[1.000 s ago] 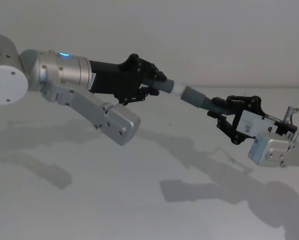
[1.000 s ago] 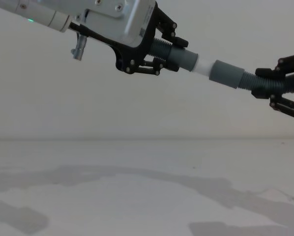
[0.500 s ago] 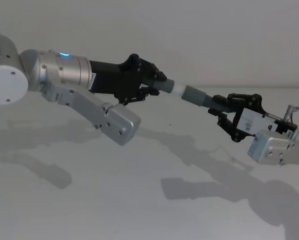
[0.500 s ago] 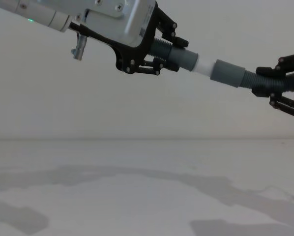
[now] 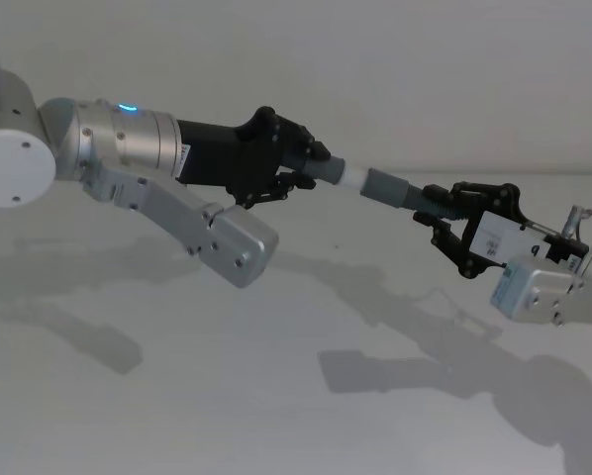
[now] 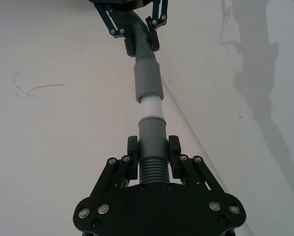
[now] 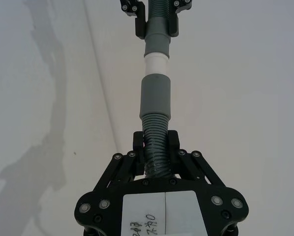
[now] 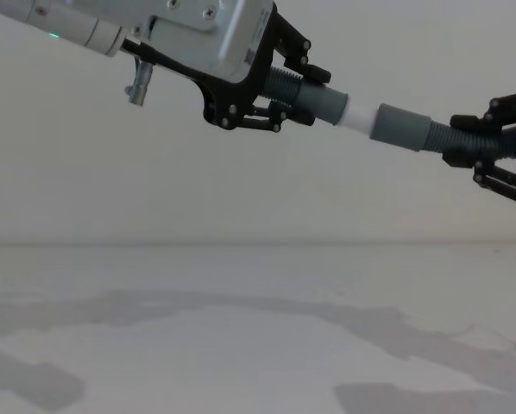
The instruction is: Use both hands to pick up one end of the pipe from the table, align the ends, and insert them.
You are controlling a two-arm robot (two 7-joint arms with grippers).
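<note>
Pipe (image 5: 375, 185) spans left hand (image 5: 294, 166), right hand (image 5: 452, 220) (both clamped).

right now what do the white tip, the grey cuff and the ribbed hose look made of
White tip: smooth matte plastic, by its even, dull surface. Grey cuff: likely rigid moulded plastic, smooth and dull. Ribbed hose: probably flexible plastic or rubber, given its fine corrugations; which one cannot be told.
</note>
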